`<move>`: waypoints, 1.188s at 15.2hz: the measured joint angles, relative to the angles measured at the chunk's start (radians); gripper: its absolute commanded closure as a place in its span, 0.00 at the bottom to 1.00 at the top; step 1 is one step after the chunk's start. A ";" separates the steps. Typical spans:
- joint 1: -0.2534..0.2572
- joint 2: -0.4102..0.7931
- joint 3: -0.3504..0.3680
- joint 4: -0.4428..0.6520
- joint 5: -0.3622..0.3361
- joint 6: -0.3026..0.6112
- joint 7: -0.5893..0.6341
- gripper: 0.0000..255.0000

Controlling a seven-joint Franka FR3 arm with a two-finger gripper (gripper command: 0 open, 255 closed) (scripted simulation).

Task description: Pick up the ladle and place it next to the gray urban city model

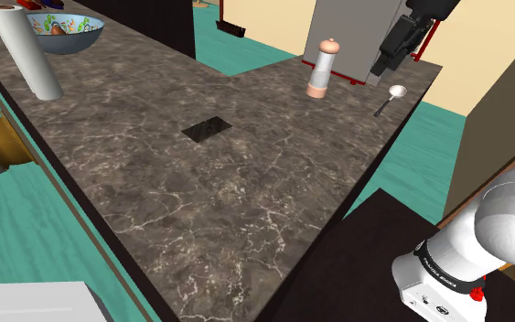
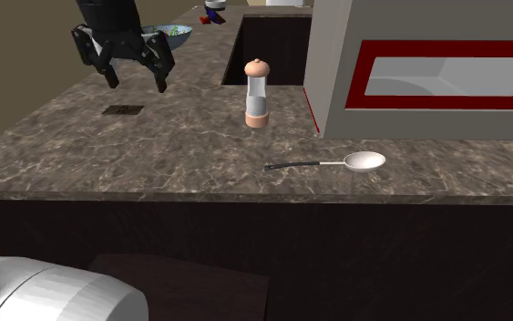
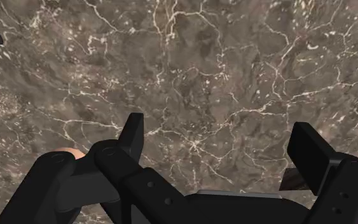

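A dark marbled counter (image 1: 246, 210) ran beneath me in an L, over dark cabinet fronts (image 2: 336, 246). Teal floor (image 1: 424, 146) lay beyond it, below cream walls (image 1: 502, 46).

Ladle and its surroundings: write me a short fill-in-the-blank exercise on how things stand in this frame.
1. The ladle lies flat on the marbled countertop, its ____ bowl pointing toward the grey box with the red frame.
2. The gripper hangs above the countertop, its fingers ____ and nothing between them.
3. In the second exterior view, the pepper mill stands ____ between the gripper and the ladle.

Missing words: white; open; upright.
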 measured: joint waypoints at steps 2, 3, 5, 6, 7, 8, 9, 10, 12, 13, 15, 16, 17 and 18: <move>-0.008 0.013 0.001 0.000 -0.002 0.011 0.012 0.00; -0.022 0.038 0.001 0.007 -0.007 0.025 0.030 0.00; -0.053 0.095 0.004 0.025 -0.017 0.053 0.077 0.00; -0.069 0.127 0.006 0.039 -0.022 0.067 0.105 0.00; -0.088 0.153 0.002 0.048 -0.030 0.078 0.126 0.00; -0.104 0.177 0.002 0.050 -0.036 0.094 0.153 0.00; -0.122 0.211 -0.002 0.066 -0.044 0.106 0.176 0.00; -0.139 0.240 -0.004 0.082 -0.051 0.112 0.202 0.00; -0.171 0.292 -0.007 0.107 -0.064 0.128 0.256 0.00; -0.186 0.319 -0.009 0.114 -0.071 0.141 0.283 0.00; -0.218 0.374 -0.019 0.144 -0.087 0.154 0.331 0.00; -0.233 0.400 -0.024 0.158 -0.094 0.159 0.358 0.00; -0.246 0.424 -0.024 0.170 -0.100 0.164 0.389 0.00; -0.260 0.451 -0.030 0.183 -0.108 0.172 0.414 0.00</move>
